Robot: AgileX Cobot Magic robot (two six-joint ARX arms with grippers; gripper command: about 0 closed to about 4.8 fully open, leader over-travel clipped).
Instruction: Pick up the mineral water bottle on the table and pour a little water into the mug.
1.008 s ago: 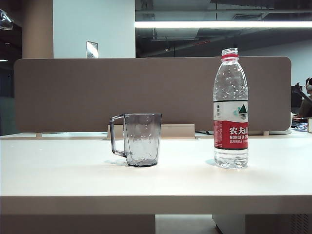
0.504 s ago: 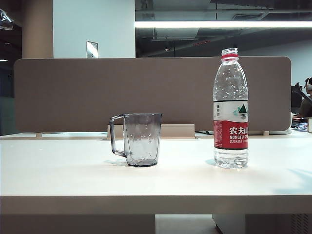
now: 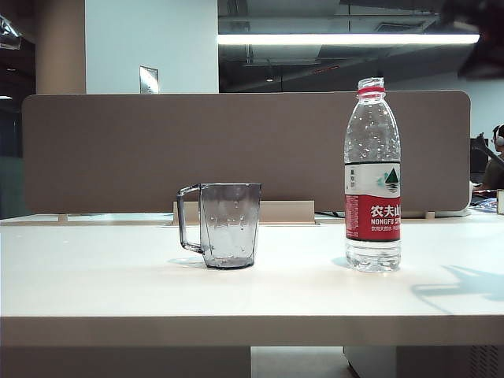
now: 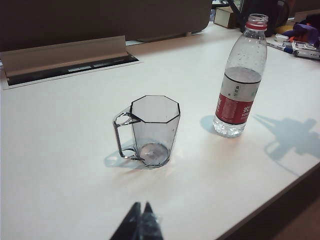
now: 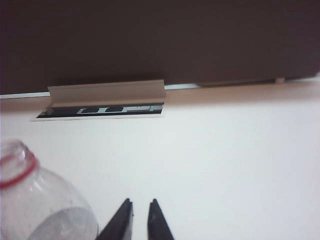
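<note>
The mineral water bottle (image 3: 372,181) stands upright and uncapped on the table (image 3: 118,283), to the right of the mug (image 3: 230,224). Water (image 4: 240,75) fills the bottle (image 4: 239,90) to just above its label. The smoky grey mug (image 4: 154,125) looks empty, its handle turned away from the bottle. My left gripper (image 4: 141,205) hangs shut in front of the mug, well short of it and holding nothing. My right gripper (image 5: 141,201) is high beside the bottle's red-ringed neck (image 5: 15,162), open by a narrow gap, nothing between the tips. In the exterior view my right arm (image 3: 476,35) is a dark blur at top right.
A brown partition (image 3: 236,150) closes the back of the table. In front of it is a cable slot with a raised flap (image 4: 65,55). Small clutter (image 4: 300,42) lies at the far right corner. The arm's shadow (image 3: 465,283) falls right of the bottle. The front edge (image 3: 252,331) is thick.
My right arm has come into the exterior view at top right, and its shadow has grown on the table right of the bottle. Mug and bottle have not moved.
</note>
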